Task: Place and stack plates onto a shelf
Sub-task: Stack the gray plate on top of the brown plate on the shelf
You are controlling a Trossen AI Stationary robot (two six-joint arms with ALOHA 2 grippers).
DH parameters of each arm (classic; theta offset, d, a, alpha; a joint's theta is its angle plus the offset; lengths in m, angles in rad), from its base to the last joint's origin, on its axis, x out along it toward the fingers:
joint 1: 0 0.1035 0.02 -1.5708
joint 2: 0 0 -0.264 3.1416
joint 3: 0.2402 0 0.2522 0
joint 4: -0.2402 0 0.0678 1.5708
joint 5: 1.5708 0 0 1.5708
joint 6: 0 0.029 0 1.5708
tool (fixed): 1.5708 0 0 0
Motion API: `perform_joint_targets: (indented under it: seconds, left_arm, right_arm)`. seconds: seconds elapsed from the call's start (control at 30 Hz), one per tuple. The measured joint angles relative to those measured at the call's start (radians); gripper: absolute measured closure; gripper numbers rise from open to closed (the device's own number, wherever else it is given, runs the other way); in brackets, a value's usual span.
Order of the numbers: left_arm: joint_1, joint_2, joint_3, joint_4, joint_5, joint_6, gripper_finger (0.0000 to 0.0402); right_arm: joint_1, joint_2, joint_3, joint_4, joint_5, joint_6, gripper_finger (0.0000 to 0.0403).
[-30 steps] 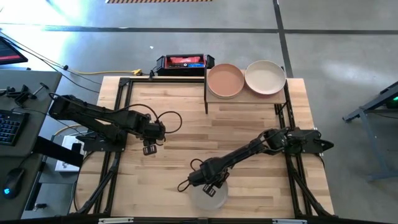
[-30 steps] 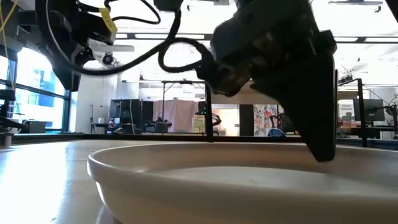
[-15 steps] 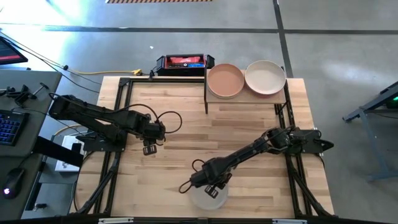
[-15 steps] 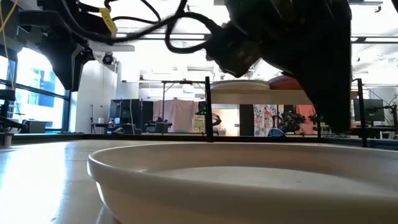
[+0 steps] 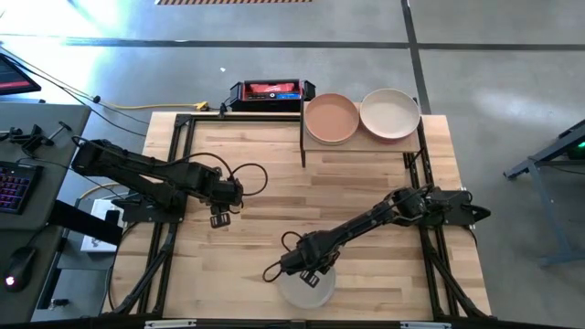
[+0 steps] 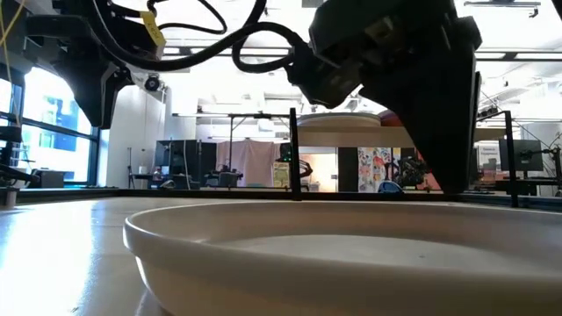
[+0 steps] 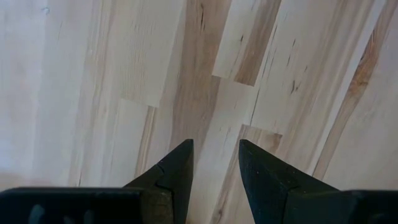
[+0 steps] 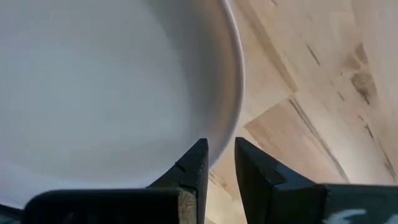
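Observation:
An off-white plate (image 5: 306,292) (image 6: 307,254) (image 8: 112,81) lies flat on the table near its near edge. My right gripper (image 5: 308,273) (image 8: 221,158) hangs over the plate's far rim, open by a narrow gap, with one finger on the inner side and one on the outer side. My left gripper (image 5: 219,219) (image 7: 216,162) waits open over bare wood on the table's left half. The shelf (image 5: 361,144) stands at the far edge and carries a peach plate (image 5: 331,117) and a cream plate (image 5: 390,113) side by side. My right gripper comes from above, pointing down, and its fingers (image 8: 196,165) stand on either side of the off-white plate's far rim (image 8: 237,93). I cannot tell whether they touch it. The plate rests flat on the table.
A black-and-red box (image 5: 267,91) sits at the far edge, left of the shelf. Black frame rails (image 5: 183,174) run along the table's left and right sides. Bare wood lies between the plate and the shelf. Desks with keyboards stand left of the table.
My right gripper has risen out of the off-white plate's hollow and now hangs at the height of its far rim. The plate has stayed where it was.

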Motion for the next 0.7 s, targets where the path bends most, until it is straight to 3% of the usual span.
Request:
perform_joint_targets:
  seconds: [0.5,0.7]
  left_arm:
    - [0.000,0.000,0.000,0.000,0.000,0.000,0.0284]
    - [0.000,0.000,0.000,0.000,0.000,0.000,0.0284]
  right_arm:
    - [-0.003,0.009,-0.012,-0.003,0.052,-0.001,0.0343]
    - [-0.008,0.011,-0.115,0.045,-0.020,0.040,0.0343]
